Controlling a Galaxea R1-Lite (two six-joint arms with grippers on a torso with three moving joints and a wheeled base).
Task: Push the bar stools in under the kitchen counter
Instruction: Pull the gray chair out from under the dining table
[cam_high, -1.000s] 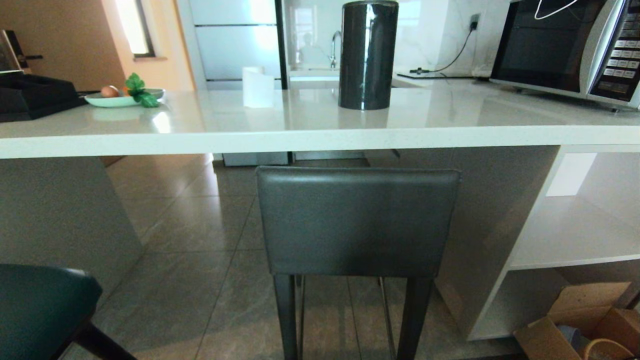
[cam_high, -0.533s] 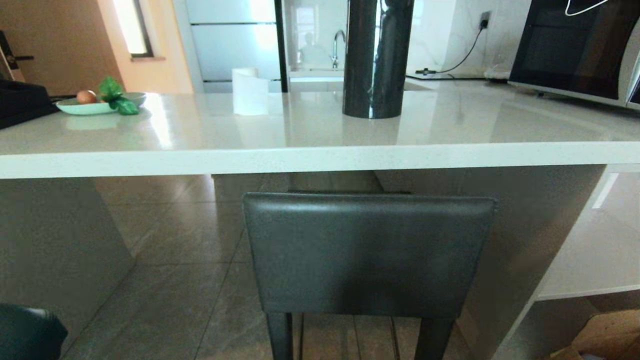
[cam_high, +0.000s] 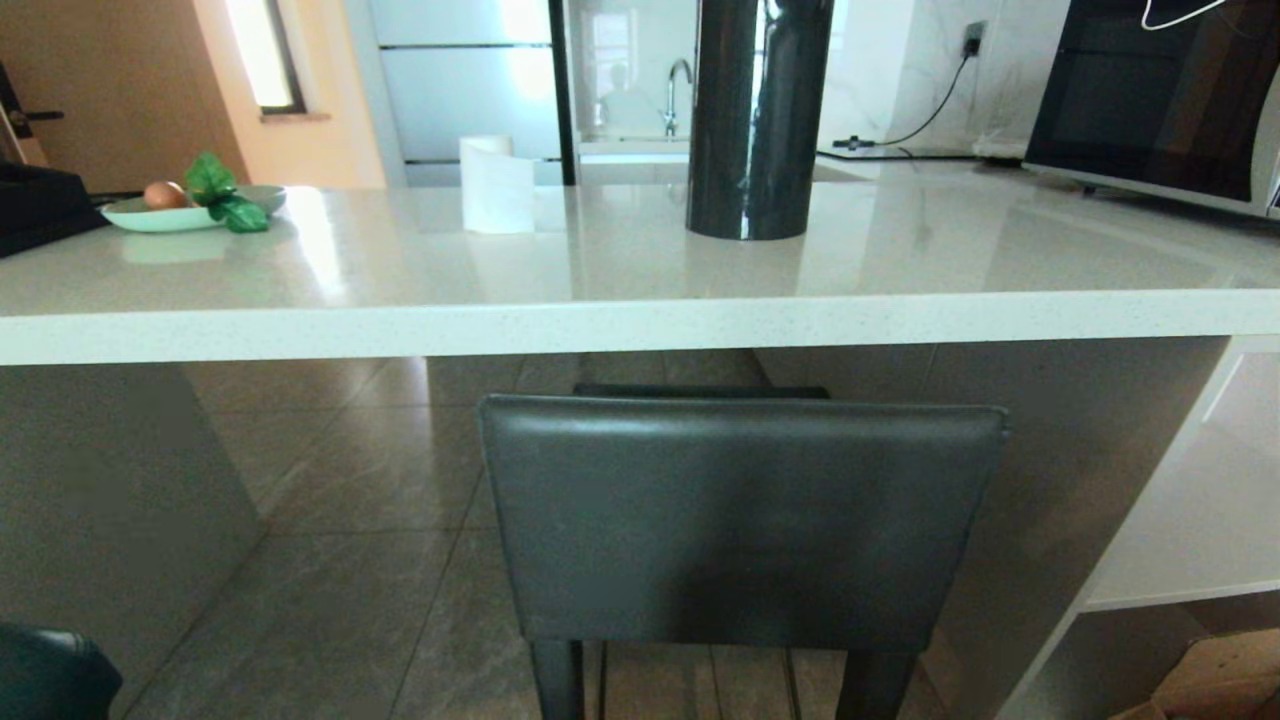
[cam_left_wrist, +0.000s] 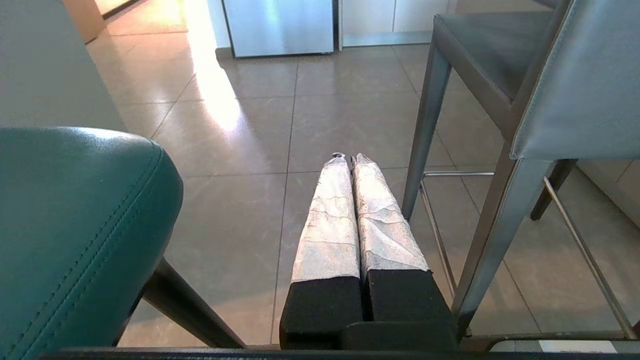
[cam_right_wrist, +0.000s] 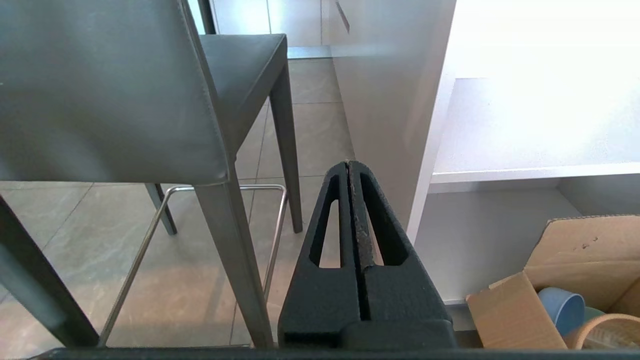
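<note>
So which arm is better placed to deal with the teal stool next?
The left, probably. Its shut end effector hangs right beside the teal stool, while the right end effector sits on the far side of the grey stool, by the shelves.

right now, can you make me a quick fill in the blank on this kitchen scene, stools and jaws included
1. The backrest of the dark grey stool stands just below the front edge of the ____.
2. The jaws of the left gripper are ____.
3. In the left wrist view, the stool beside the grey one, the teal stool, is coloured ____.
4. On the kitchen counter, the pale plate holds green leaves and an ____.

Missing words: kitchen counter; shut; teal; egg
</note>
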